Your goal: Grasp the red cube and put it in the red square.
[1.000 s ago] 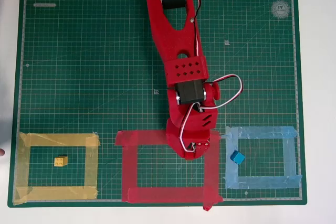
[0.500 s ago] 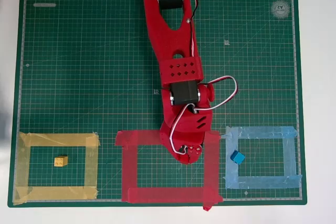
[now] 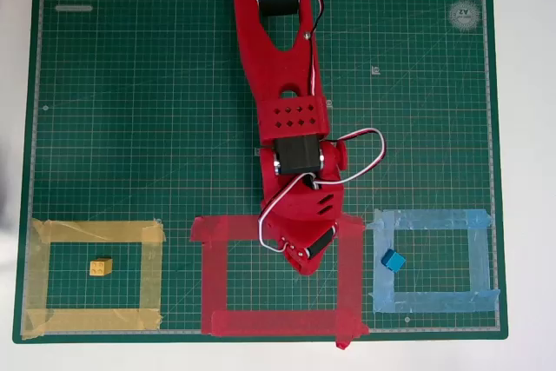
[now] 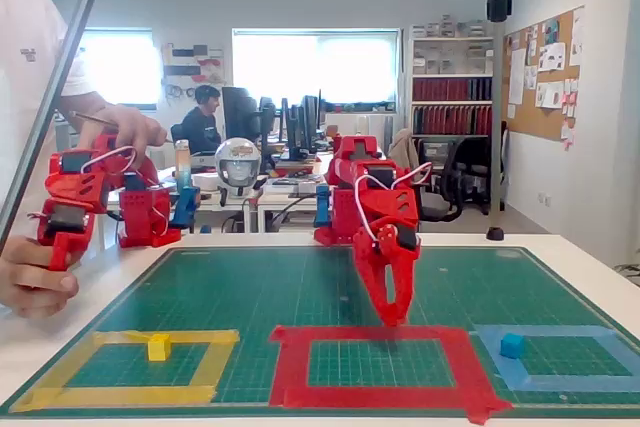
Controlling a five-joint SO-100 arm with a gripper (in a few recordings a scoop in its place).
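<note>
Overhead view: green cutting mat [image 3: 130,110] on a white table, red arm [image 3: 282,76] entering at 12 o'clock and stretched toward 6 o'clock.

Gripper [image 3: 306,260] lowered at the red square [image 3: 215,280] – over the inner edge of the 12 o'clock tape strip, toward the square's 1 o'clock corner, tip just inside the outline. In the fixed view, gripper [image 4: 393,315] pointing down at a slant, tip at or just above the far strip of the red square [image 4: 290,362]; contact with the mat [image 4: 250,287] not resolvable.

Fingers nearly closed in the fixed view, red against red tape in the overhead view. For the same reason, red cube not separable from gripper and tape – whether held between the fingers or set down beneath them cannot be told.

Yellow tape outline [image 3: 152,275] at 9 o'clock of the red square, yellow cube [image 3: 101,267] inside it near the middle. Light blue tape outline [image 3: 479,258] at 3 o'clock, blue cube [image 3: 393,260] inside it, close to its 9 o'clock strip. Both cubes well apart from the gripper.
</note>
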